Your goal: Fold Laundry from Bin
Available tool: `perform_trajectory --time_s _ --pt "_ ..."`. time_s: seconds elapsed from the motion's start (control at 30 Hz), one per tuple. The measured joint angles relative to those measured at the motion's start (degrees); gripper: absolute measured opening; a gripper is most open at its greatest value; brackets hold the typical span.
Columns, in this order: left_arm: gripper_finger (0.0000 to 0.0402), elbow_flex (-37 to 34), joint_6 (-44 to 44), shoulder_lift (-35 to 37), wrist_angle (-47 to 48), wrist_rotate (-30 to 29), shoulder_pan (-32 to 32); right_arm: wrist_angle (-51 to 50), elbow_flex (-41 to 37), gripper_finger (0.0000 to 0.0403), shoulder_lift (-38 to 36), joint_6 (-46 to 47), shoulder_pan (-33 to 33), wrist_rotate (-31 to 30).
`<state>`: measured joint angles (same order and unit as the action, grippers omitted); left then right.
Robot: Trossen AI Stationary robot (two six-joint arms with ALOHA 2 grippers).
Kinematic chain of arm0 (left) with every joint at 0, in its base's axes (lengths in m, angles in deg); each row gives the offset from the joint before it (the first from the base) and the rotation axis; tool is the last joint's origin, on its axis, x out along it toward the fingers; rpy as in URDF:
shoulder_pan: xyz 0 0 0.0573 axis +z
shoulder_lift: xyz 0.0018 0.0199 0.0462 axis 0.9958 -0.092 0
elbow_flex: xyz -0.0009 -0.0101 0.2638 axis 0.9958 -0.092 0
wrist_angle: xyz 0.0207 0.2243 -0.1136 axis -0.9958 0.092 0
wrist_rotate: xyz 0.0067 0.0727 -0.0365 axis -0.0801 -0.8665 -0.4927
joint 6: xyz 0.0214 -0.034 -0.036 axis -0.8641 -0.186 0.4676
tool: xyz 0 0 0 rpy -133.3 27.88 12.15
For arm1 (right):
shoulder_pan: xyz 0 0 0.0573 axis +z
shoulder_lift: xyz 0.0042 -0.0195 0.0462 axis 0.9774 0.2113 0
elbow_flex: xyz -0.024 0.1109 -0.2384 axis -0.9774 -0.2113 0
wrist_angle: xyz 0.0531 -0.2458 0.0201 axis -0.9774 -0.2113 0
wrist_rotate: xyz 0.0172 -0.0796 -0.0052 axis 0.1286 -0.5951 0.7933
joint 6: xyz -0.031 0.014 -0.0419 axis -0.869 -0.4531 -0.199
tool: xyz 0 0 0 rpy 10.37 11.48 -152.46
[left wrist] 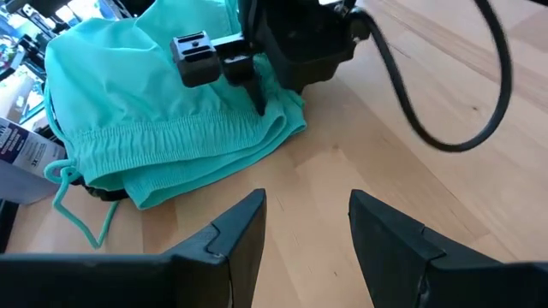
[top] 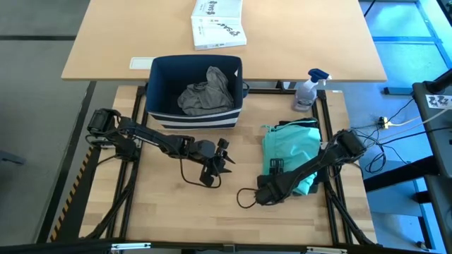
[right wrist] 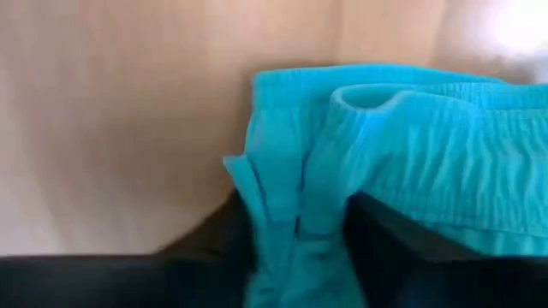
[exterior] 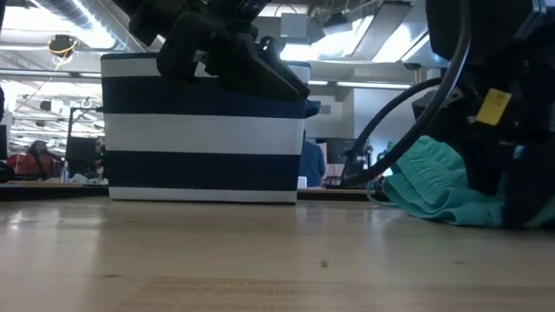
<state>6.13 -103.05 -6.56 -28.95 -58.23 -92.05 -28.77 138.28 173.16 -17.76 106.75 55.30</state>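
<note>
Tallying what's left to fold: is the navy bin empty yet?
Not empty. From above, a crumpled grey garment lies inside the bin.

Right gripper fingertips buried in folds of the teal piece; the jaw gap is hidden, though cloth seems to sit between them. Low view: bin top blocked by a dark arm. Bin's grey garment crumpled, logo unreadable. White box cut by the frame edge.

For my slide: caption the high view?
Right gripper at the teal piece; left gripper open beside it, grey laundry in the bin.
</note>
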Motion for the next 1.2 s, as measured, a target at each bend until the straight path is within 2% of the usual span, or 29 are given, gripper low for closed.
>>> perform_trajectory --time_s 0.13,0.2,0.33,0.5,0.77,1.0,1.2 --pt "0.0163 0.00 0.22 -0.01 0.00 0.00 -0.02 -0.49 -0.10 0.0054 0.04 2.73 -0.04 -1.28" --pt "0.0163 0.00 0.24 -0.01 0.21 0.00 -0.15 -1.37 0.40 0.0021 -0.08 3.11 -0.15 -1.04" --pt "0.0163 0.00 -0.07 0.02 0.46 -0.01 -0.35 -8.32 5.45 0.0034 0.30 5.55 0.13 -4.03" --pt "0.0163 0.00 -2.17 0.00 -1.24 -3.23 -0.49 -20.00 16.25 0.0019 0.15 5.83 0.87 -10.14" --pt "0.0165 0.00 -8.68 0.01 -11.85 -4.03 -0.61 -28.83 30.79 0.0019 0.01 7.61 0.98 -15.23" --pt "0.0222 0.00 -8.85 -0.22 -18.86 -1.18 0.41 -30.95 36.64 0.0019 -0.06 7.66 1.01 -16.17" --pt "0.0279 0.02 -7.79 -4.20 -23.14 -1.07 1.45 -31.39 38.08 0.0019 -0.12 7.83 1.01 -16.36"
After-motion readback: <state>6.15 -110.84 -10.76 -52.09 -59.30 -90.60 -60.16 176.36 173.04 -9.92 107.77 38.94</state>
